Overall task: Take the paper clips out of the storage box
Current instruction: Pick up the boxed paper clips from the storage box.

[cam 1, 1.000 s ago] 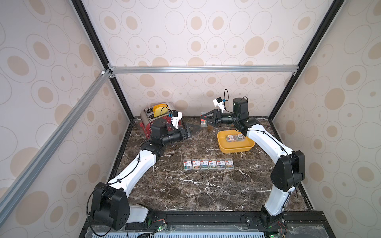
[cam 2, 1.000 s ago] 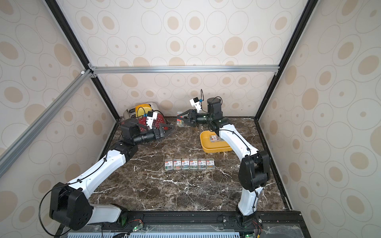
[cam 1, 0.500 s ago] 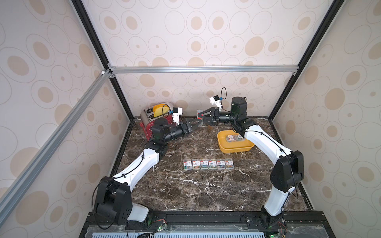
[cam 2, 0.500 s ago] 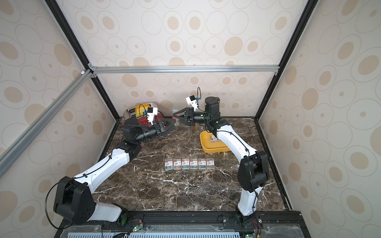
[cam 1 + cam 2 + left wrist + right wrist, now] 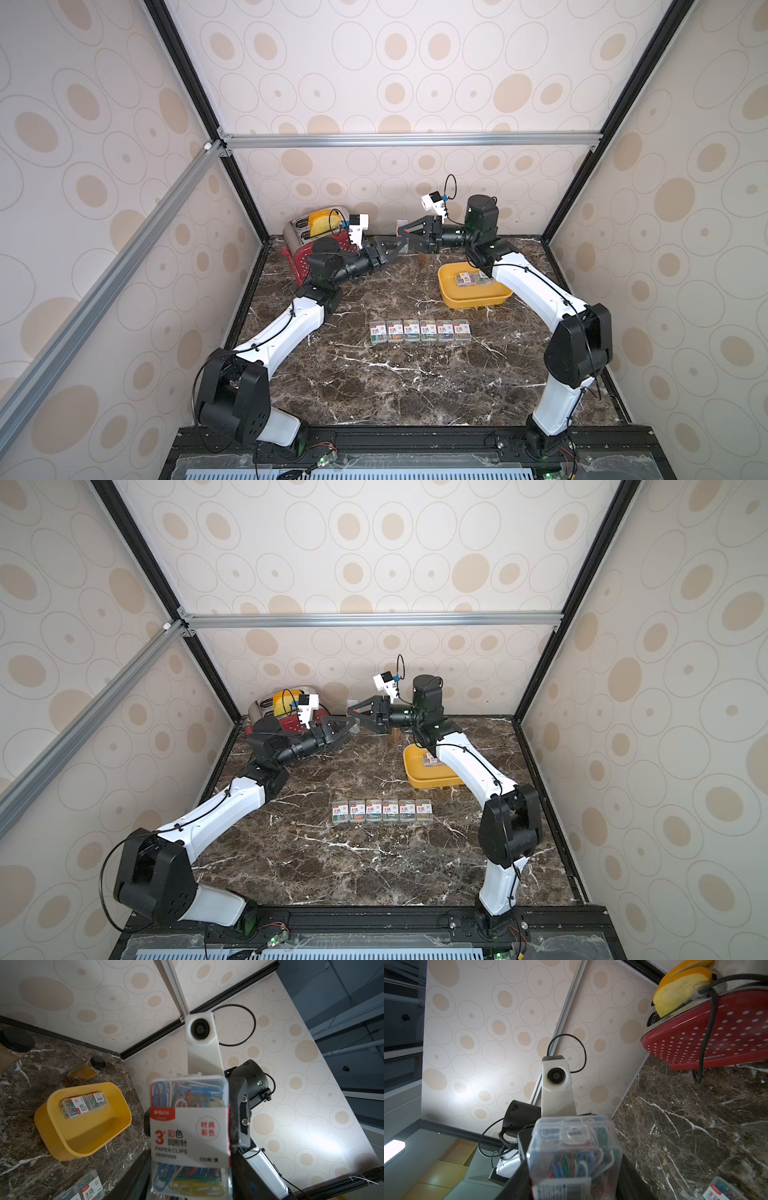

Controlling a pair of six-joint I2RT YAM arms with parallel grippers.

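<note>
My right end effector [image 5: 406, 232] grips a clear plastic paper-clip case [image 5: 190, 1132] midair — left end effector [image 5: 397, 245] flanks it, grip unclear; red dotted toaster [image 5: 726, 1039] nearby.

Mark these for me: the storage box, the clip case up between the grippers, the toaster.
storage box [image 5: 473, 301]: in a top view, on its yellow front wall.
held clip case [image 5: 190, 1136]: left wrist view, on its white label.
toaster [image 5: 737, 1039]: right wrist view, on its red dotted side.
</note>
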